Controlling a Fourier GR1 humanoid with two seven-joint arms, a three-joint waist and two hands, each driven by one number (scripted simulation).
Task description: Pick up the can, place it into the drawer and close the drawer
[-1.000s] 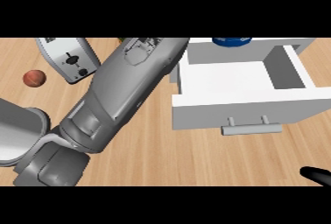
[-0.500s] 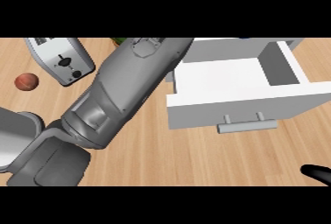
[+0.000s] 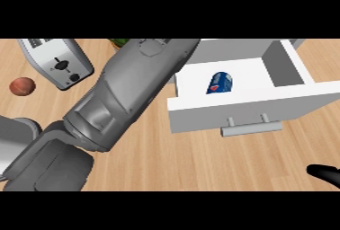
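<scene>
The blue can [image 3: 220,83] lies on its side on the floor of the open white drawer [image 3: 246,108], toward its left half, with nothing touching it. My left forearm [image 3: 126,103] runs from the lower left up to the picture's top, just left of the drawer; its hand is cut off there. The drawer's grey handle [image 3: 251,129] faces me. Only a black tip of my right hand [image 3: 325,173] shows at the lower right edge, well in front of the drawer.
A silver toaster [image 3: 56,63] stands at the upper left on the wooden counter [image 3: 199,161]. A reddish round fruit [image 3: 23,86] lies beside it. Something green [image 3: 119,43] peeks out behind the left forearm.
The can, seen a second ago at the drawer's back edge near the top, now lies inside the drawer. The left forearm has shifted slightly; the right hand has stayed put.
</scene>
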